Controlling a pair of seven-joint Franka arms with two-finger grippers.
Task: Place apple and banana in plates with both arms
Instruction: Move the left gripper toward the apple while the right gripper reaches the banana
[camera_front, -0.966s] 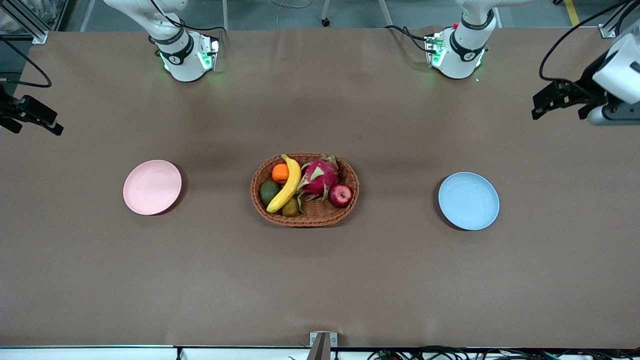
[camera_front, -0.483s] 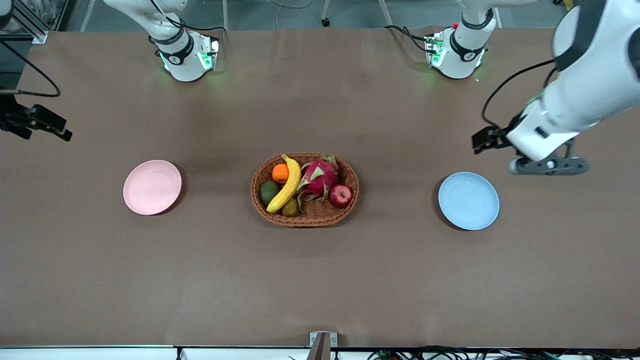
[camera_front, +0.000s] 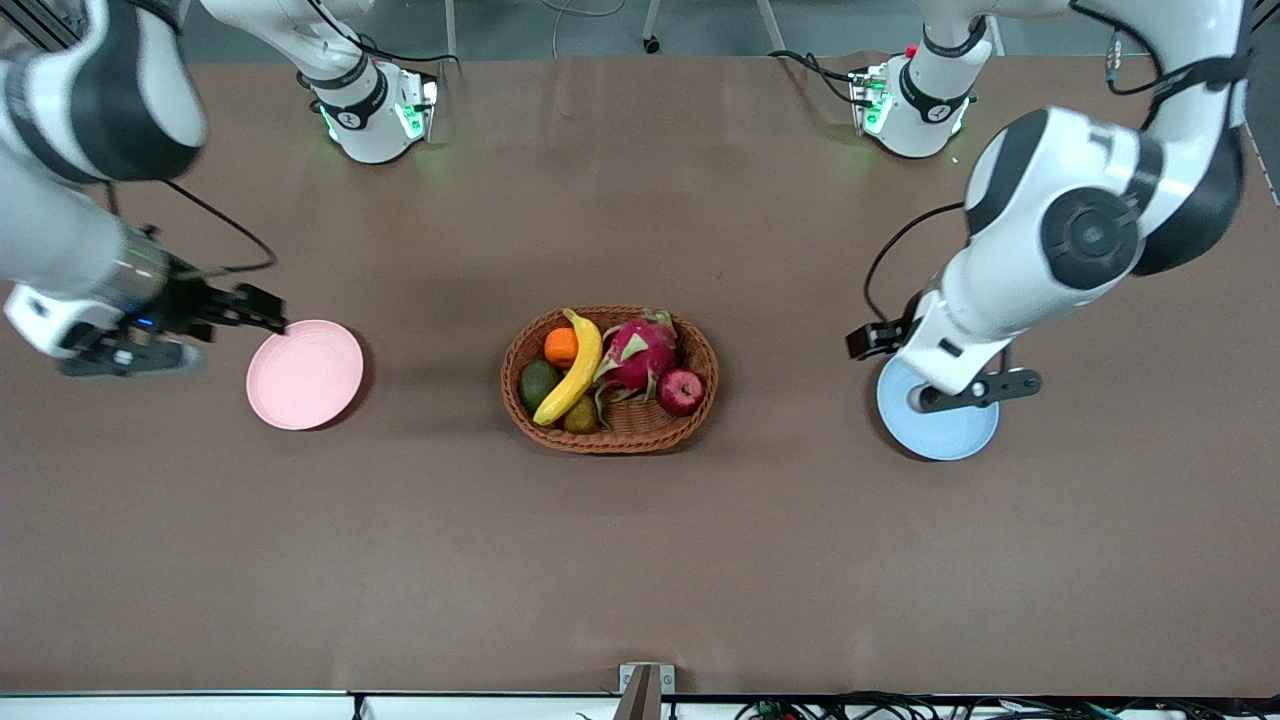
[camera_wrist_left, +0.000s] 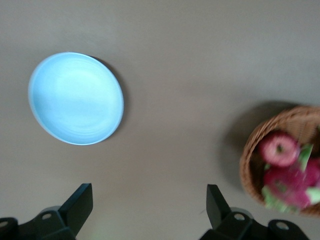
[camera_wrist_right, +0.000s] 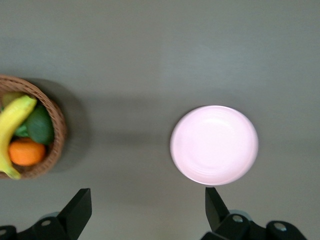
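Note:
The dark-red apple (camera_front: 681, 390) and the yellow banana (camera_front: 572, 370) lie in a brown wicker basket (camera_front: 610, 440) at mid-table. The pink plate (camera_front: 305, 375) lies toward the right arm's end, the blue plate (camera_front: 945, 428) toward the left arm's end. My right gripper (camera_front: 262, 310) is open and empty over the pink plate's rim. My left gripper (camera_front: 868, 338) is open and empty over the blue plate's rim on the basket side. The left wrist view shows the blue plate (camera_wrist_left: 75, 97), the apple (camera_wrist_left: 278, 149) and its open gripper (camera_wrist_left: 148, 202). The right wrist view shows the pink plate (camera_wrist_right: 214, 145), the banana (camera_wrist_right: 12, 127) and its open gripper (camera_wrist_right: 147, 205).
The basket also holds a magenta dragon fruit (camera_front: 638, 352), an orange (camera_front: 561, 346), a green avocado (camera_front: 538, 383) and a small brownish fruit (camera_front: 581, 417). The left arm's big white elbow (camera_front: 1085, 235) hangs over the table above the blue plate.
Both arms have swung in from the table's ends toward the middle. The left gripper now hangs by the blue plate, the right gripper by the pink plate. The fruit has not moved.

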